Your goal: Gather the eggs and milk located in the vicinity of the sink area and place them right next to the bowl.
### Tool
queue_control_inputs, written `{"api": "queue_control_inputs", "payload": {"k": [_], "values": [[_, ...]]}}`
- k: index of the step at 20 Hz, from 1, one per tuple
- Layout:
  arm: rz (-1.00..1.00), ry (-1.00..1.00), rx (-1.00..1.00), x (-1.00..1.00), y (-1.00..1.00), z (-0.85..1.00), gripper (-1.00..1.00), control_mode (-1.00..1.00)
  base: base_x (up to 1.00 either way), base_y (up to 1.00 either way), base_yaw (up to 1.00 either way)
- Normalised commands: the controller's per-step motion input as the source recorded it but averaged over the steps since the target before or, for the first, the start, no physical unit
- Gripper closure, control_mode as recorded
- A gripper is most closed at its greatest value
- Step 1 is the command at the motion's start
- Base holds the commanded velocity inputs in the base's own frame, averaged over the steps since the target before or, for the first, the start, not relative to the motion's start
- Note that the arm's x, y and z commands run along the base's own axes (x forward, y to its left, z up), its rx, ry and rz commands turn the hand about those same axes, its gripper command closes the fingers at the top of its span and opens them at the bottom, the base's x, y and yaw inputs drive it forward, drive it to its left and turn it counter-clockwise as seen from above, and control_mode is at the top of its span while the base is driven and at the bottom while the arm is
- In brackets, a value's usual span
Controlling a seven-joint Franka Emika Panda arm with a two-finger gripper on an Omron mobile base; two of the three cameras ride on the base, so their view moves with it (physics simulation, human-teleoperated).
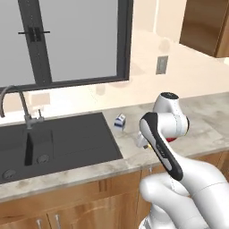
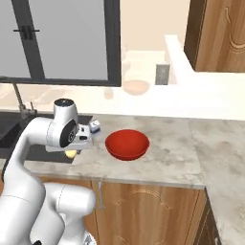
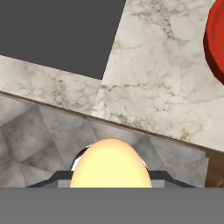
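We have an egg clamped in the end effector, its pale yellow dome sitting between the two dark tips in the hand view, held above the front edge of the desk with the dark sink off to one side and the rim of the red bowl at the other. The main risk, as we judge it, is the egg itself: smooth and rounded, it could squirt out of a two-tip pinch if the arm swings sharply, and from where it hangs it might fall past the desk edge onto the floor rather than onto the stone. Set down too near the bowl wall, it could also roll away once released. The milk stands on the desk just beside the sink's right edge, not yet moved next to the bowl. The right base view gives us the whole bowl and the egg as a small yellowish spot under the wrist; the left base view hides most of the bowl behind the arm, yet shows the carton and faucet plainly.
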Motion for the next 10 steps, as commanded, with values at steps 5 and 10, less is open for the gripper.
{"api": "queue_control_inputs", "payload": {"k": [5, 10], "values": [[0.00, 0.00, 0.00, 0.00, 0.00, 0.00, 1.00, 1.00, 0.36, -0.53, 0.00], [0.00, 0.00, 0.00, 0.00, 0.00, 0.00, 1.00, 1.00, 0.36, -0.51, 0.00]]}}
